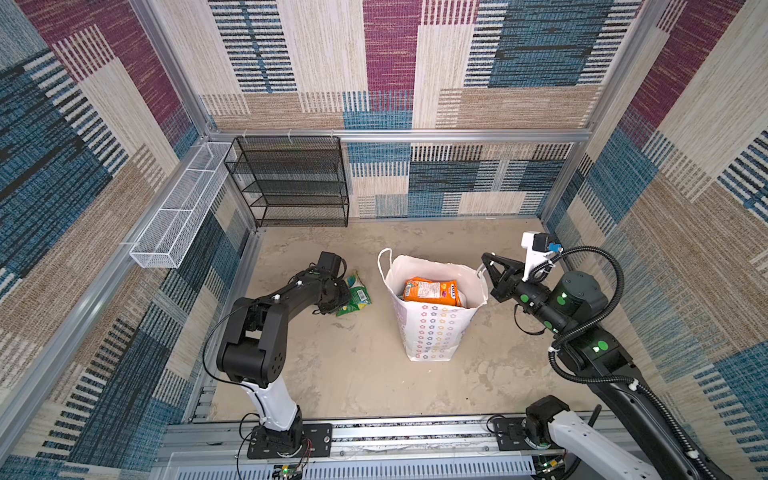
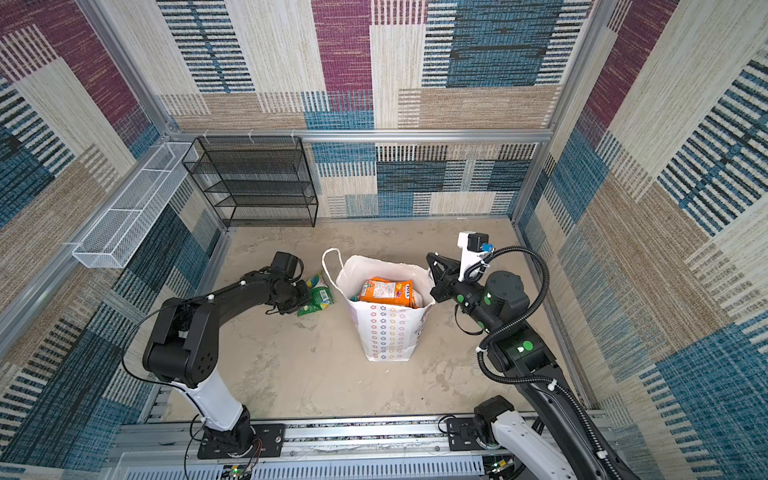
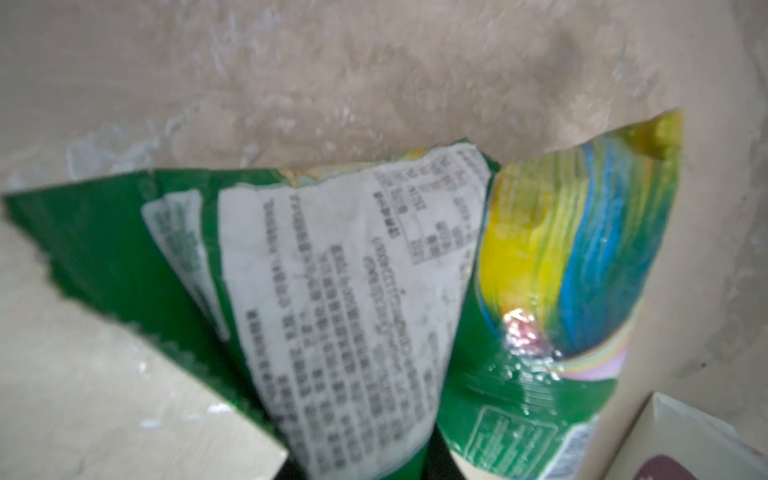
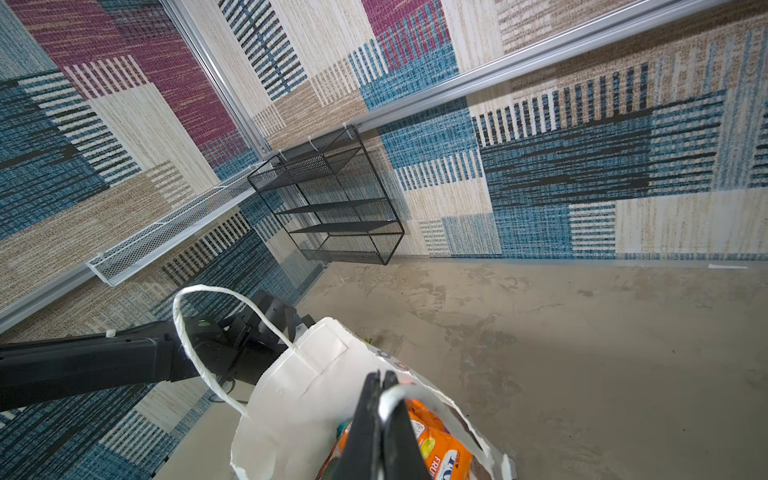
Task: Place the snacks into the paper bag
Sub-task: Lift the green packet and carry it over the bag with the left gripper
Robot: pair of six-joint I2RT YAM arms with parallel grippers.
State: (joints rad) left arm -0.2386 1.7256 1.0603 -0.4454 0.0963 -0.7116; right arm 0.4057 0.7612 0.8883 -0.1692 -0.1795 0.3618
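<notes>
Left hand [image 1: 337, 294] pinches green packet [image 3: 353, 291] beside paper bag [image 1: 432, 332].

Robot lab test cell, not a lived-in room. An aluminium profile frame [image 1: 399, 135] is boxing in the workspace, and a patchwork woven covering [image 1: 390, 45] is lining the walls. The left arm [image 1: 266, 320] and right arm [image 1: 582, 299] are sitting bolted to a slotted base rail [image 1: 415, 432] at the front, with loose cables trailing. A camera [image 1: 540, 243] is riding on the right arm's wrist. A concrete-look surface [image 1: 353, 374] is carrying a staged paper bag [image 1: 432, 332]. A black mesh rack [image 1: 291, 183] and a white mesh basket [image 1: 178, 212] are hanging off the frame.
</notes>
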